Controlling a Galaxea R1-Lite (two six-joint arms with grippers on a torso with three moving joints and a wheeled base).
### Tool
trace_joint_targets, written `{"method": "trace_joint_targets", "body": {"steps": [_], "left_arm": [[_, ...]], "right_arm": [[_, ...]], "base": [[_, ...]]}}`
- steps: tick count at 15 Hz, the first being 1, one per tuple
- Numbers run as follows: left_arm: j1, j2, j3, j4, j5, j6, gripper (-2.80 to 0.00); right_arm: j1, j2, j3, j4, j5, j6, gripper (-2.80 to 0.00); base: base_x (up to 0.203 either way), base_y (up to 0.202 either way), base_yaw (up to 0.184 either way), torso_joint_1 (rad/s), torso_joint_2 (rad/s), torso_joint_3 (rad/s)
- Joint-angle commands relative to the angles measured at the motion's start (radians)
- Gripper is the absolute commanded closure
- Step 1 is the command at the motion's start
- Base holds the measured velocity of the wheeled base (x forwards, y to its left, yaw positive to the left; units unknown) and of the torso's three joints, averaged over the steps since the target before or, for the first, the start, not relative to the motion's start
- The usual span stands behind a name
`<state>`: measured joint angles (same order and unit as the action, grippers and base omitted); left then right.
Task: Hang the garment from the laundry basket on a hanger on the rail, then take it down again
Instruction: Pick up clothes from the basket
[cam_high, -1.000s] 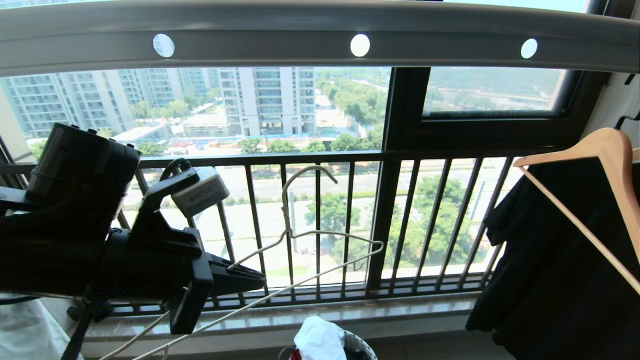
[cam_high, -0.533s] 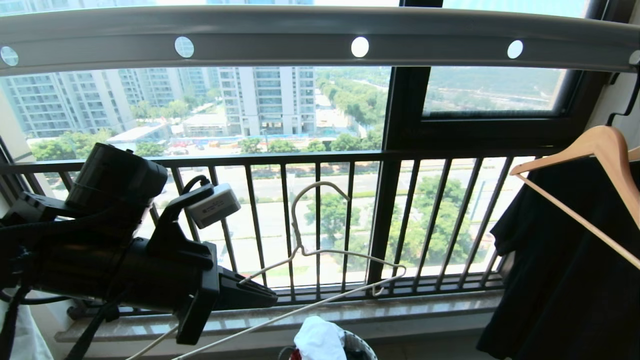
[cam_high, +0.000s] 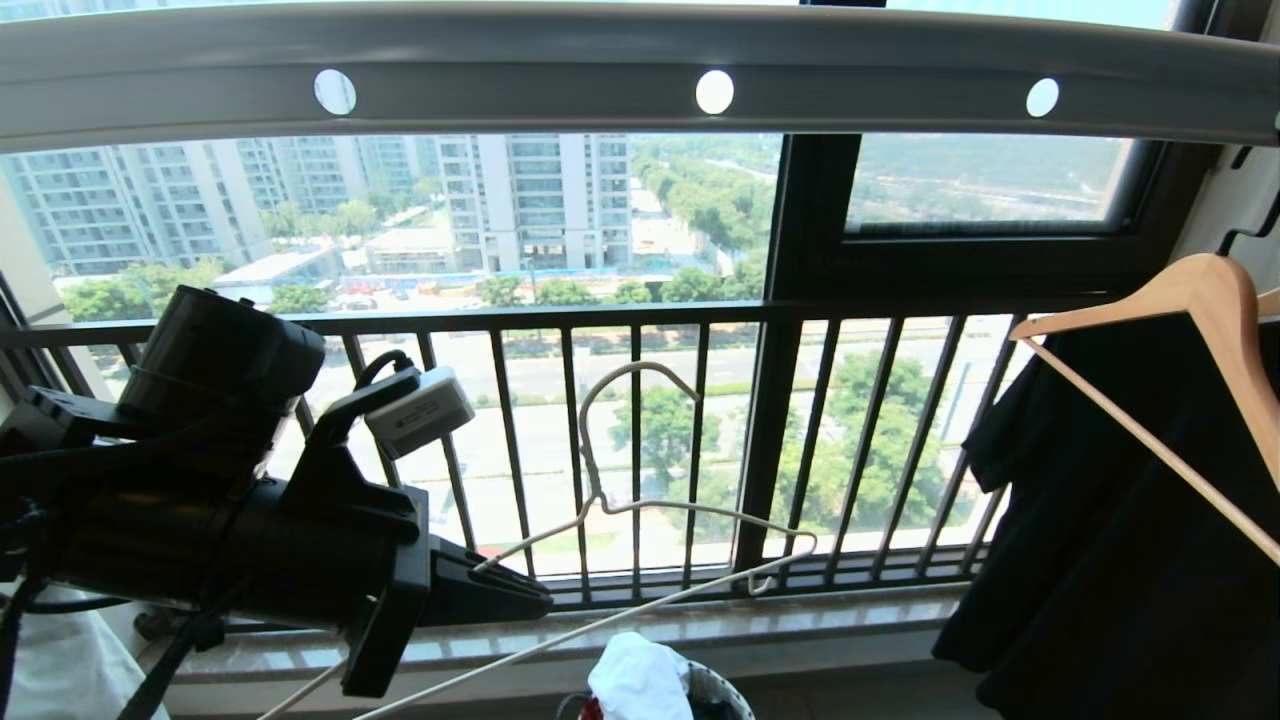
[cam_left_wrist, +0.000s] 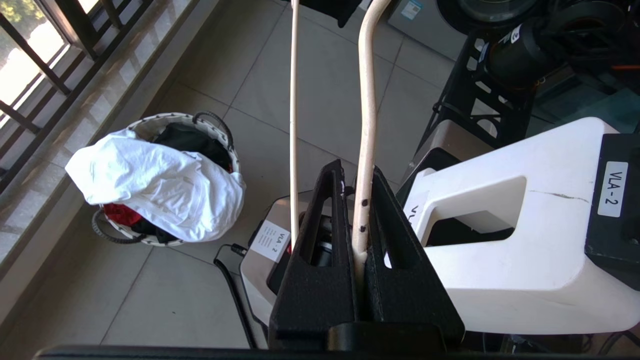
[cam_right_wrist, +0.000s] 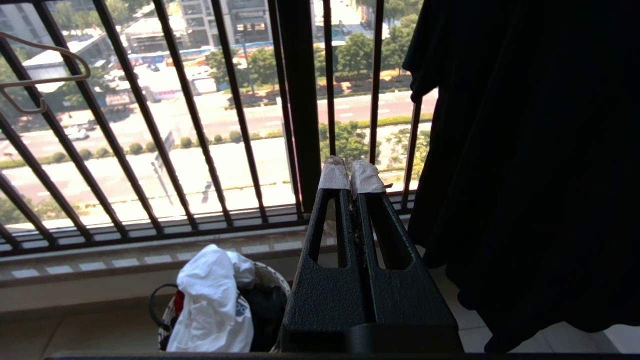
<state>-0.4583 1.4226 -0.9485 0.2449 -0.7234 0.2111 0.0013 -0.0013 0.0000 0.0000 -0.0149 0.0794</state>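
Head view: left claw clamped on hanger below rail; right claw closed, empty.

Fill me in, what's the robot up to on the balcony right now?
The left tool is shut on one arm of the thin cream wire hanger, holding it up in front of the balcony railing, below the grey rail with the round holes. The hanger is bare: the white T-shirt lies draped over the laundry basket on the floor. The right tool is shut and empty, parked near the black garment on the wooden hanger.
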Motion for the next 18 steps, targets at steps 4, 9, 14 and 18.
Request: {"method": "trace_joint_targets", "body": {"steps": [4, 9, 14, 18], "left_arm": [[0.001, -0.002, 0.001, 0.001, -0.004, 0.002, 0.00], [0.000, 0.003, 0.002, 0.001, -0.004, 0.004, 0.00], [0.001, 0.004, 0.002, 0.001, -0.004, 0.004, 0.00], [0.000, 0.009, 0.004, 0.001, -0.004, 0.006, 0.00]], "right_arm": [[0.000, 0.001, 0.002, 0.000, 0.000, 0.000, 0.00], [0.000, 0.001, 0.002, 0.000, 0.000, 0.000, 0.00], [0.000, 0.001, 0.002, 0.000, 0.001, 0.000, 0.00], [0.000, 0.001, 0.002, 0.000, 0.000, 0.000, 0.00]], "base": [[0.000, 0.000, 0.000, 0.000, 0.00, 0.000], [0.000, 0.000, 0.000, 0.000, 0.00, 0.000], [0.000, 0.000, 0.000, 0.000, 0.00, 0.000], [0.000, 0.000, 0.000, 0.000, 0.00, 0.000]]}}
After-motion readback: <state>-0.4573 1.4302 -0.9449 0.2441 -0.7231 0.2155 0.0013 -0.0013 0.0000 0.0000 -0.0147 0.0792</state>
